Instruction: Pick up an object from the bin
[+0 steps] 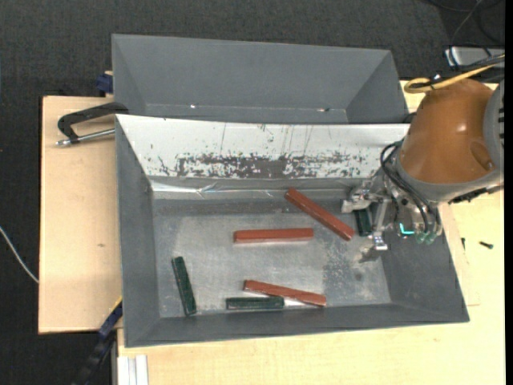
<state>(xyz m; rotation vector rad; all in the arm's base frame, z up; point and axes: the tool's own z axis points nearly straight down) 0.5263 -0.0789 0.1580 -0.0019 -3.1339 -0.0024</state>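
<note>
You'll find your gripper low in the right end of the grey bin, under the orange-covered wrist that comes in over the right-hand rim. From this angle you cannot tell whether the jaws are apart or together. The metal parts and cables around them crowd the tip. A dark greenish piece sits right at the tip, and it is unclear whether it belongs to the gripper or is something from the bin.

The thing nearest the jaws is the tilted red-brown bar. It lies flat on the bin floor, running from the foot of the back wall down towards the right. Its lower right end stops just beside the gripper, on the gripper's left. You can see the bar lying beside the jaws and not between them, and whether they touch is not clear.

The other pieces are spread out singly:
- A second red-brown bar lies level in the middle of the floor, left of the tilted one and apart from it.
- A third red-brown bar lies near the front wall, slightly slanted.
- A dark green bar lies level along the front wall, its right end touching or tucked under the third red-brown bar.
- Another dark green bar lies nearly lengthwise in the front left corner, well apart from the gripper.
</note>
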